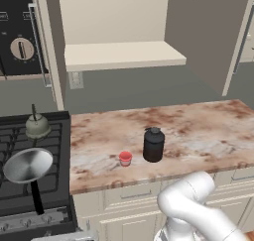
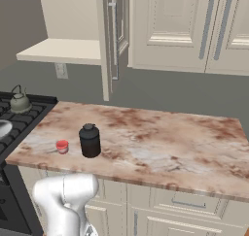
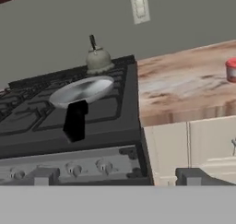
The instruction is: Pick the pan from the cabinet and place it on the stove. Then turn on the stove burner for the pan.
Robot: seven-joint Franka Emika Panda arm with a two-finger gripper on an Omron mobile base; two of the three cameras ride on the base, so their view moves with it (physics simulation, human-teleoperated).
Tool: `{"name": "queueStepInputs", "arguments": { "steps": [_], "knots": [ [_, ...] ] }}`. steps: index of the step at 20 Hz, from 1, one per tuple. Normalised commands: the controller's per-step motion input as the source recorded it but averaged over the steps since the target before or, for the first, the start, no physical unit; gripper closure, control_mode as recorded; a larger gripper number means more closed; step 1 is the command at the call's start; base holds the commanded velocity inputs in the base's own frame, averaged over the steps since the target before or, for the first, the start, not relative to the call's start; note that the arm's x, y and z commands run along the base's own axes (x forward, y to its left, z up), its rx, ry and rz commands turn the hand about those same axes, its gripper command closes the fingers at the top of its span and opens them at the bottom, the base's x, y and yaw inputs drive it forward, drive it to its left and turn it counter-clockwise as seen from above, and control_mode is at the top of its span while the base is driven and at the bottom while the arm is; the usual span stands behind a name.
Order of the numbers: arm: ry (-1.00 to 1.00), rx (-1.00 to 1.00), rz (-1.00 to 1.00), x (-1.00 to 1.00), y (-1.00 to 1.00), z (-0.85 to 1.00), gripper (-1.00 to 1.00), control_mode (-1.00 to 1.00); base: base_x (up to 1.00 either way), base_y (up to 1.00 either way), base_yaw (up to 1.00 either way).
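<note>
You are seeing the two-finger gripper (image 3: 117, 177) standing wide and empty before the silvery knob strip (image 3: 69, 168). The shallow silver-grey pan (image 1: 28, 164) is sitting on the black gas stove (image 1: 54, 136), near its right edge, its handle overhanging toward the knobs.

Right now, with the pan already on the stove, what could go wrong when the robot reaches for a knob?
1. The pan's handle sticks out over the knob strip, so the open hand coming in low could bump it and shift the pan.
2. Several knobs sit close together; the hand may turn one for another burner, perhaps the one under the kettle.
</note>
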Motion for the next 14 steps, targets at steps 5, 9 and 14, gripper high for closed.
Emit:
{"name": "queueStepInputs", "arguments": {
  "steps": [5,9,14],
  "knots": [
    [-0.08,0.16,0.0,0.22,0.06,-0.14,-1.0,-1.0,0.0,0.0,0.0],
    [0.0,0.08,0.0,0.09,0.29,-0.3,-1.0,-1.0,0.0,0.0,0.0],
    [0.0,0.01,0.0,0.07,0.31,-0.28,-1.0,-1.0,0.0,0.0,0.0]
  ]
}}
